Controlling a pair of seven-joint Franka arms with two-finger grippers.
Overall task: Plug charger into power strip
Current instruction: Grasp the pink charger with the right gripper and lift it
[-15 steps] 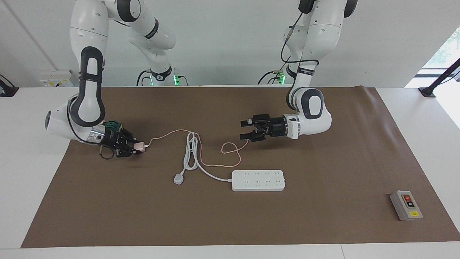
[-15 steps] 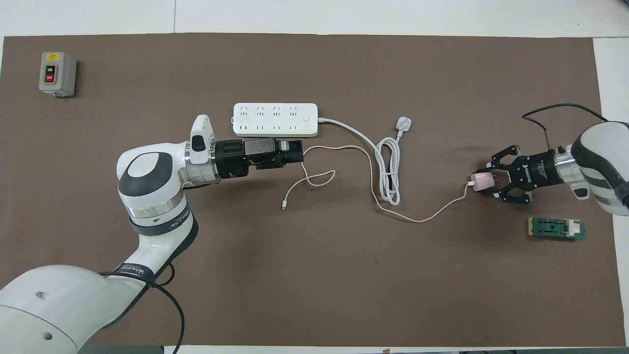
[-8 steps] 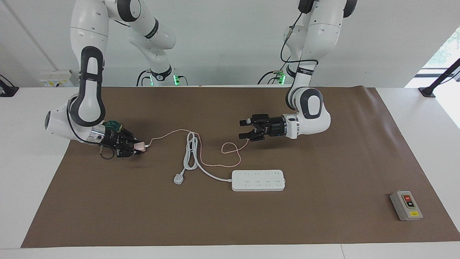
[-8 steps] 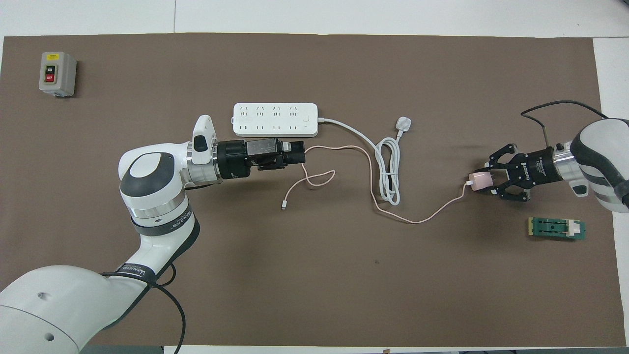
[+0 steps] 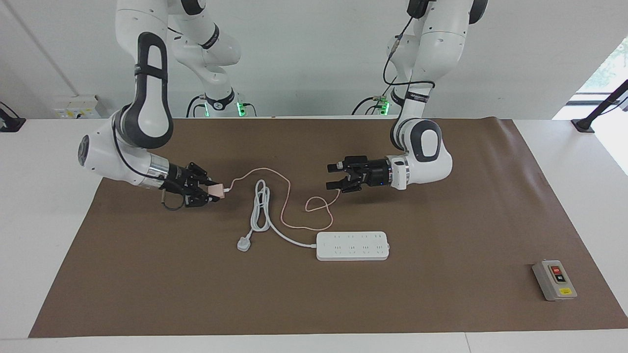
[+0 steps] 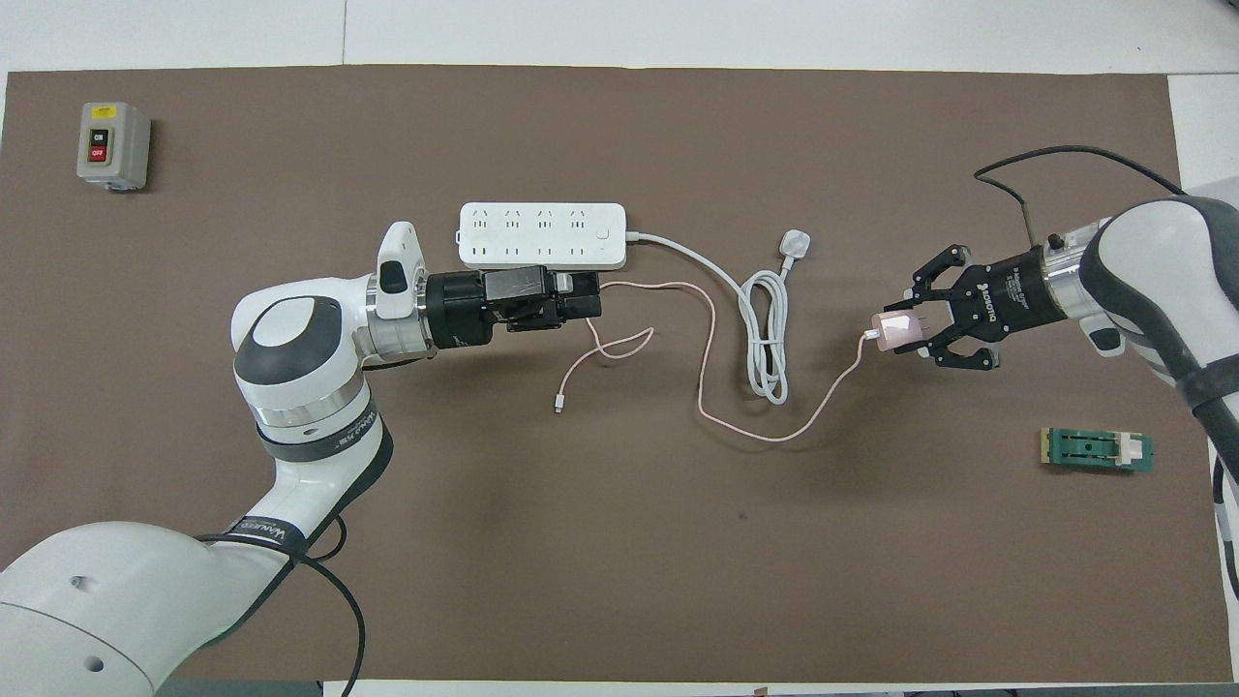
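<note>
Our right gripper [image 5: 212, 191] is clamped on the charger [image 5: 215, 190], a small pale-pink cube, raised over the mat [image 5: 147, 274] toward the right arm's end of the table. Its thin pink cable [image 5: 284, 206] trails to loops beside the power strip [image 5: 352, 246], a long white block mid-mat. Our left gripper [image 5: 334, 177] hangs spread wide, holding nothing, over those loops

white wall [image 5: 314, 54], bright window [image 5: 608, 68], brown-matted table [image 5: 29, 147].

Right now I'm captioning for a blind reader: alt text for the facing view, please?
The right gripper holds the pink charger above the brown mat, its cable trailing toward the white power strip. The left gripper waits open above the cable.
</note>
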